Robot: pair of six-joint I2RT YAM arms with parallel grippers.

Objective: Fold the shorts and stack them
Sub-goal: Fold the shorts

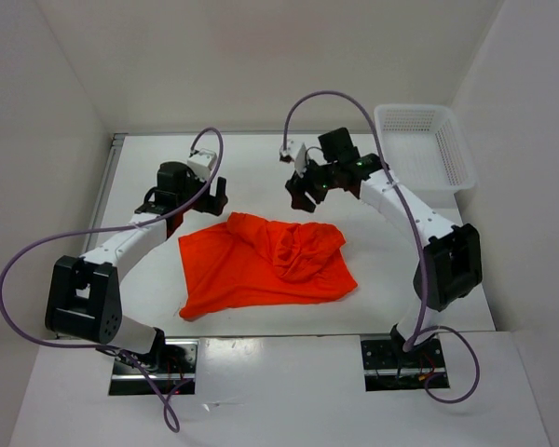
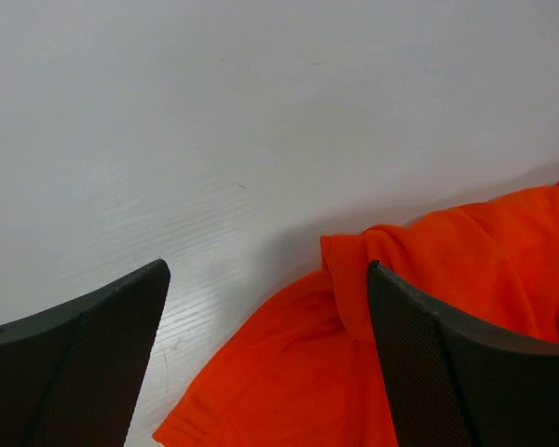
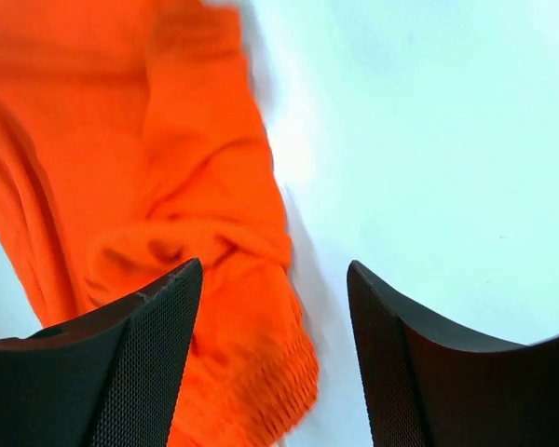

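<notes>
The orange-red shorts (image 1: 265, 263) lie crumpled on the white table, bunched toward their right half. My left gripper (image 1: 208, 198) hovers open above the table just beyond the shorts' far left corner; in the left wrist view the cloth (image 2: 354, 372) shows between and under the jaws. My right gripper (image 1: 309, 193) is open above the table beyond the shorts' far right part; in the right wrist view the ribbed waistband edge (image 3: 279, 391) lies between the jaws, toward the left finger. Neither gripper holds anything.
A white mesh basket (image 1: 424, 144) stands at the back right corner. White walls enclose the table on the left, back and right. Purple cables loop over both arms.
</notes>
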